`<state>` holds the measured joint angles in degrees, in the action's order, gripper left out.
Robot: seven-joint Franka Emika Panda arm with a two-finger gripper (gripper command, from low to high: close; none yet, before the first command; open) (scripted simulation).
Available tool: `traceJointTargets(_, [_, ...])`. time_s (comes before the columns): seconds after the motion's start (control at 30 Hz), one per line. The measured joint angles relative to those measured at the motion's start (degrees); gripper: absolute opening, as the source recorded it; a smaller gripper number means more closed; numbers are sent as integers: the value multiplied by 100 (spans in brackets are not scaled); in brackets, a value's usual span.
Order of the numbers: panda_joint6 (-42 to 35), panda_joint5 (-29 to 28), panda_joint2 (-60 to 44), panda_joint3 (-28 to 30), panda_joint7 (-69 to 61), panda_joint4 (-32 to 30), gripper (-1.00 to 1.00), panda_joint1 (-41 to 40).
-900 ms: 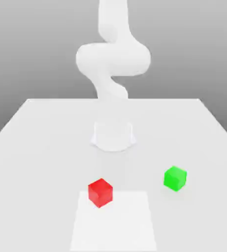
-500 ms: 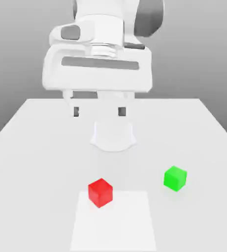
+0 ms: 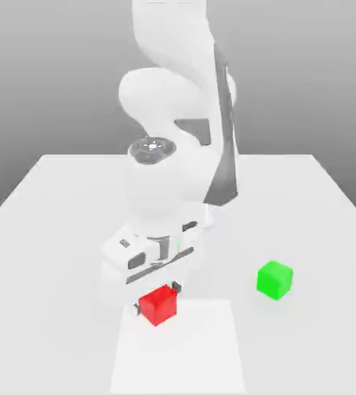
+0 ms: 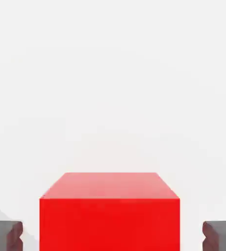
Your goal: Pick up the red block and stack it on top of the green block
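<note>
One red block [image 3: 158,305] at lower center of the exterior view's frame, one green block [image 3: 275,279] at its lower right, two blocks in all, one robot arm [image 3: 182,116] at upper center, one pale tabletop [image 3: 304,339] across the lower frame

Your hand view's edge cuts off the red cube [image 4: 110,223] and both fingertips [image 4: 7,236]; in your exterior view, the arm [image 3: 173,35] runs out past the top edge.
</note>
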<state>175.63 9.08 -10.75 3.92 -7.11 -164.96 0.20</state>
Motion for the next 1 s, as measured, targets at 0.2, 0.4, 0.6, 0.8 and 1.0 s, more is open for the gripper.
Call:
traceJointTargets(0.2, [-150,-107,166,113,79,-27,-100,84])
traceJointTargets(0.4, [-1151,-1010,1356,357,722,-203,-100,63])
traceJointTargets(0.6, [-1715,-756,2071,-425,1333,-346,-100,913])
traceJointTargets(0.8, [-2121,-224,2621,-1366,1983,-482,-100,2114])
traceJointTargets(1.0, [-1604,-242,2133,-1840,2412,-510,-100,2455])
